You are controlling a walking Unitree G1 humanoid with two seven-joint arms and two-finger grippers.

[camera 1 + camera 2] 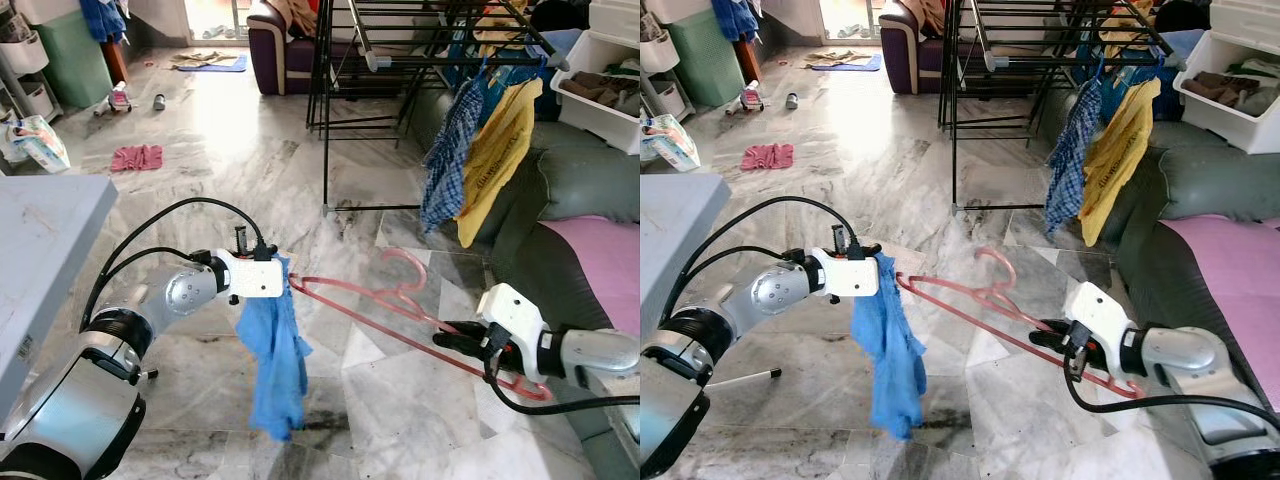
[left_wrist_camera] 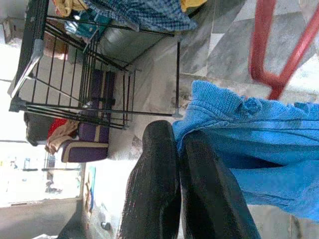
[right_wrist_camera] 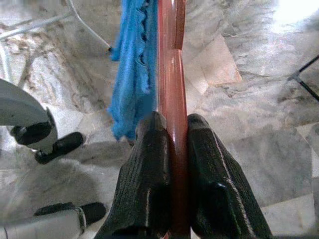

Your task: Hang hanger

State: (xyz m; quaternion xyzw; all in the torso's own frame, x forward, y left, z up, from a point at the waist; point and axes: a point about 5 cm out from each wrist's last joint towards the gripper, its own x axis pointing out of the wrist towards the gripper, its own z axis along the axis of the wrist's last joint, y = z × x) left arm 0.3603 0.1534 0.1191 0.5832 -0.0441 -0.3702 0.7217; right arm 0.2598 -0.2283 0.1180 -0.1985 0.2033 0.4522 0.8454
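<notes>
Right gripper [image 1: 448,338] sits at about four o'clock in the head view, its two black fingers [image 3: 149,174] closed together on the red-pink hanger [image 1: 385,305], pinching the bar near one end. From that grip the hanger runs up toward ten o'clock across the middle of the scene, held in the air above the marble floor [image 1: 250,170], with its hook curling up near the centre. Left gripper [image 1: 285,270] is at roughly nine o'clock from the hanger's hook, its fingers [image 2: 159,189] pressed together on the top edge of a blue cloth [image 1: 275,365]. The cloth hangs straight down from that pinch toward six o'clock, its lower end near the floor, and its upper part lies right beside the hanger's far end; whether it is threaded over the bar cannot be told. At twelve to one o'clock stands a black drying rack [image 1: 400,60], with a blue checked shirt [image 1: 448,155] and a yellow garment [image 1: 495,155] hanging from its right side. A grey sofa [image 1: 580,190] fills the two to three o'clock edge, a white bin [image 1: 600,85] above it. A pink rag [image 1: 136,157] lies on the floor at ten o'clock, and a grey table [image 1: 40,250] edge shows at nine.
</notes>
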